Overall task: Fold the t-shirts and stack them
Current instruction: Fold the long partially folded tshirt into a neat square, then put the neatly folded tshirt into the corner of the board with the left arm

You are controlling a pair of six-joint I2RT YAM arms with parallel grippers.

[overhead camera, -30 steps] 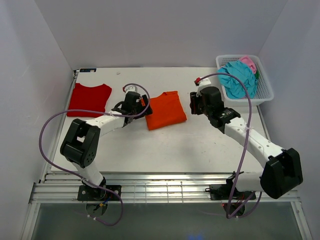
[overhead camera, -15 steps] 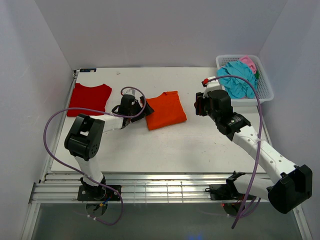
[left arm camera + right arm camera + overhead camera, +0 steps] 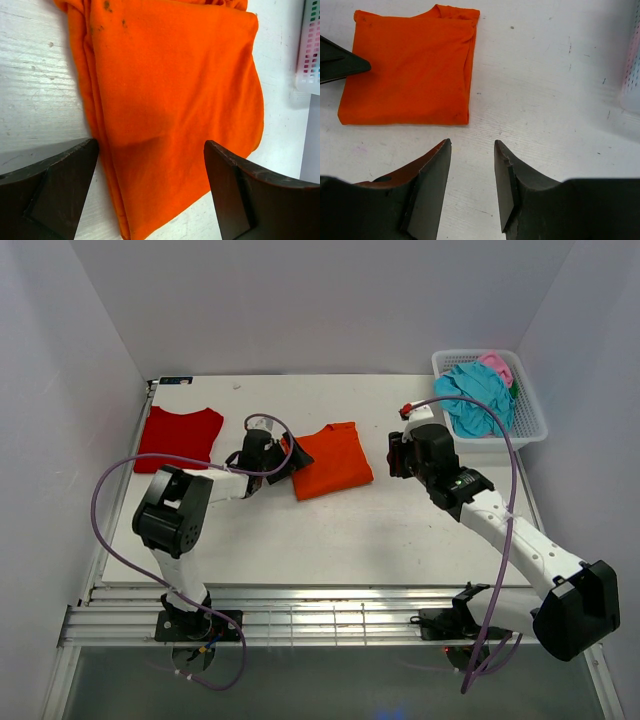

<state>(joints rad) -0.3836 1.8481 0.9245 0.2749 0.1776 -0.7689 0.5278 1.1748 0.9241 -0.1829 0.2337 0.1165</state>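
Observation:
The folded orange t-shirt (image 3: 334, 460) lies mid-table and fills the left wrist view (image 3: 170, 85). The deep red t-shirt (image 3: 180, 438) lies flat at the far left. My left gripper (image 3: 292, 458) is open at the orange shirt's left edge; in its own view (image 3: 150, 144) the jaws stand wide over the cloth and grip nothing. My right gripper (image 3: 397, 455) is open and empty just right of the orange shirt; in its own view (image 3: 472, 143) bare table lies between the jaws and the shirt (image 3: 410, 75) lies ahead to the left.
A white lattice basket (image 3: 500, 443) at the back right holds a teal shirt (image 3: 478, 400) and a pink one (image 3: 497, 365). Its edge shows at the right of the right wrist view (image 3: 632, 75). Purple cables loop over both arms.
My right gripper has moved a little to the right, away from the orange shirt. My left arm has shifted slightly while its gripper stays at the shirt's left edge.

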